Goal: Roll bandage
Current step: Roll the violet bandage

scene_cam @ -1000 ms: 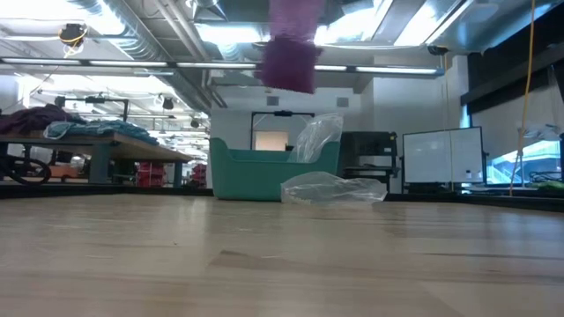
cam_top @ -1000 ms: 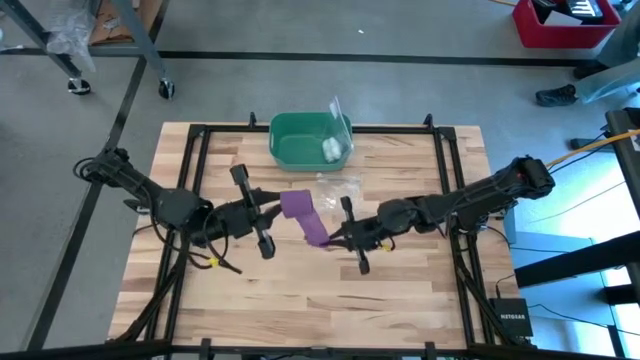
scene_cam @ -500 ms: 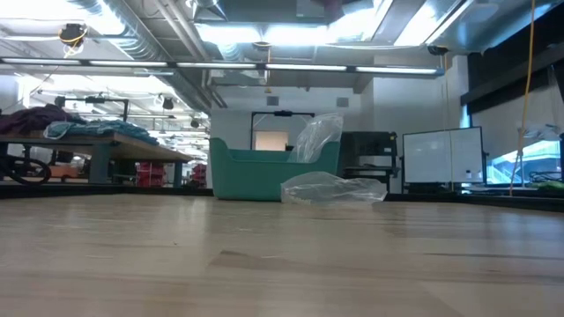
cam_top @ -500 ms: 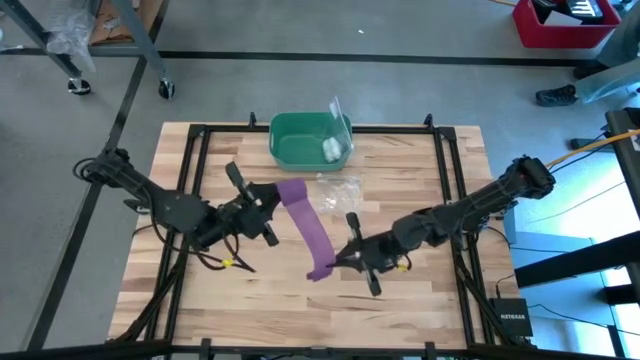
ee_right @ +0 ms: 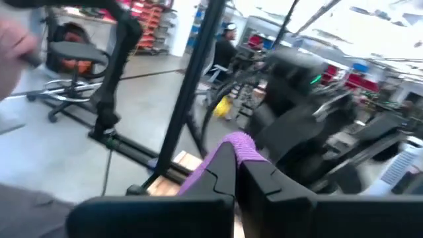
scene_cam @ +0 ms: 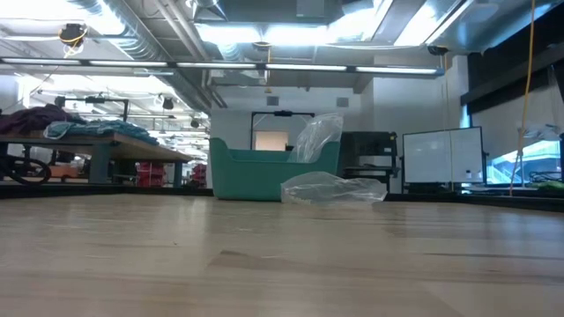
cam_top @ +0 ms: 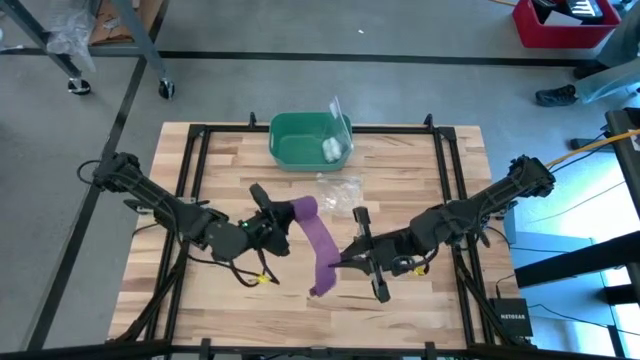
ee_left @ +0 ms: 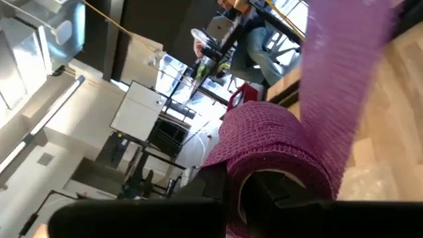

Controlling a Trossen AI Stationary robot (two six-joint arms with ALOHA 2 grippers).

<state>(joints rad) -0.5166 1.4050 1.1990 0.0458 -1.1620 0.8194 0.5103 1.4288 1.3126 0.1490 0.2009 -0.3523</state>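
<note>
**Bandage strung between both arms, easy to drop**

Left gripper [cam_top: 278,222] is clamped on the rolled end of the bandage [cam_top: 318,240]; right gripper [cam_top: 345,262] is pinching its tail, held above the table [cam_top: 200,150]. Too much pull could yank the tail free or loosen the roll.

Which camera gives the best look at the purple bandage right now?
The high view: the whole bandage shows, stretched between both pincers. The left wrist view shows its rolled end and part of the loose strip, the right wrist view only its pinched tip, the low view nothing.
</note>
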